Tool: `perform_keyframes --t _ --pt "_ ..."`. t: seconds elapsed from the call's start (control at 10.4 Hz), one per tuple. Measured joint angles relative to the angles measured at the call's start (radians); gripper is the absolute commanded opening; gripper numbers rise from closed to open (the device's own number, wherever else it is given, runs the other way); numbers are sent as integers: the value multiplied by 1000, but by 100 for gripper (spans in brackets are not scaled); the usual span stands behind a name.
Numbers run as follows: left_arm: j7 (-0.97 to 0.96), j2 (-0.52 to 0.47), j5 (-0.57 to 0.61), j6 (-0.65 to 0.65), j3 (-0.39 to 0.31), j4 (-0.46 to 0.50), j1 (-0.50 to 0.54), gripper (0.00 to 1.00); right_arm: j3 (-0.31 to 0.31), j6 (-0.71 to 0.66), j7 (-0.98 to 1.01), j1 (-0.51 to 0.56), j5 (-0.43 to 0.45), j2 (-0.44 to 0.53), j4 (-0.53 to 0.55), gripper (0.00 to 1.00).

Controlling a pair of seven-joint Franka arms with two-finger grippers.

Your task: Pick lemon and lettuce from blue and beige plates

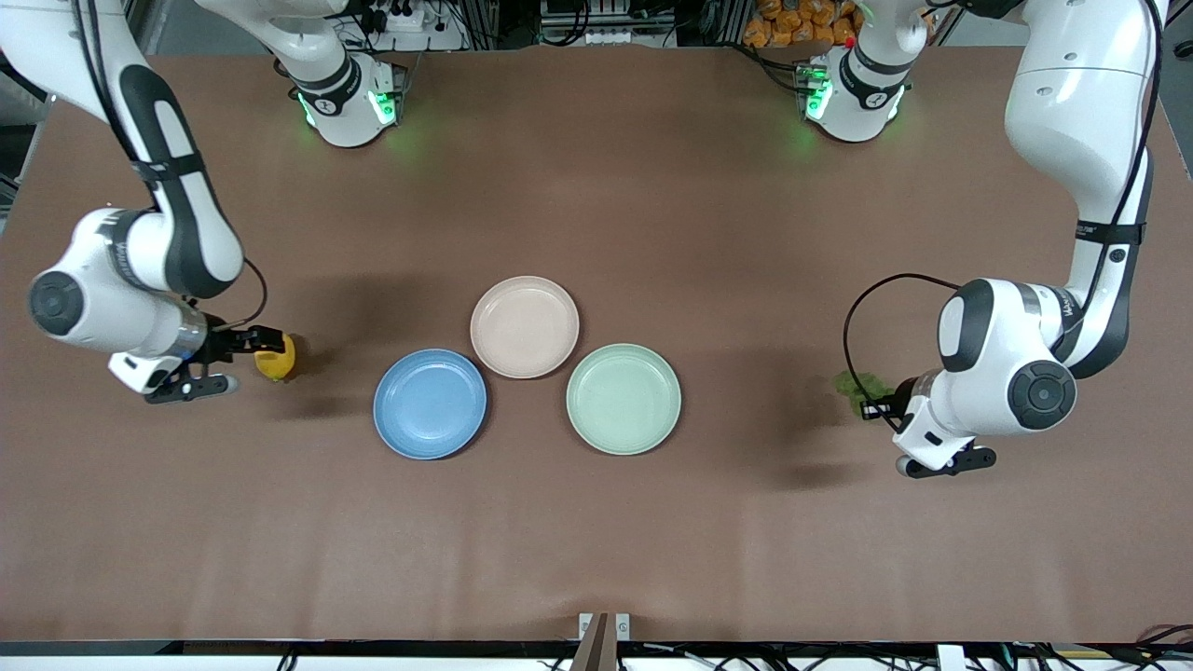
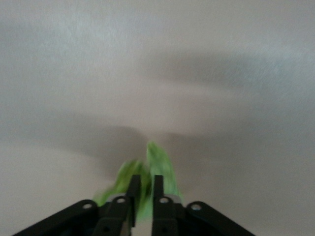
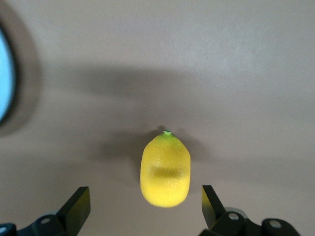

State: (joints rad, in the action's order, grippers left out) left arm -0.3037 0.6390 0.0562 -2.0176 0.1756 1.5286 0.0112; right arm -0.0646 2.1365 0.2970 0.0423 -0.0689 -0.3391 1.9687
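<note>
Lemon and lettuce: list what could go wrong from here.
1. The lemon lies on the bare table below the open fingers of the right gripper. It is rounded, so it might roll.
2. The left gripper has its narrow fingers around the lettuce. The thin leaf could cling and lift with them.
3. The blue plate sits close to the lemon and could stop a roll.

front: high, facing robots | wrists: close, facing the table [image 1: 596, 522] | shared: tabletop
</note>
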Motion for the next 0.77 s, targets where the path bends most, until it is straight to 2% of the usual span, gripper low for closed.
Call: perform_keyframes --t 0.48,0.58,0.77 --pt "-2 -33 0 -12 1 8 -23 100 -5 -291 0 7 0 0 -233 100" --pt "-3 -65 0 -24 1 46 -19 100 -9 -325 -1 14 0 0 -271 100" --pt "-3 -163 0 -100 0 190 -15 100 -19 -343 -1 20 0 4 -303 100"
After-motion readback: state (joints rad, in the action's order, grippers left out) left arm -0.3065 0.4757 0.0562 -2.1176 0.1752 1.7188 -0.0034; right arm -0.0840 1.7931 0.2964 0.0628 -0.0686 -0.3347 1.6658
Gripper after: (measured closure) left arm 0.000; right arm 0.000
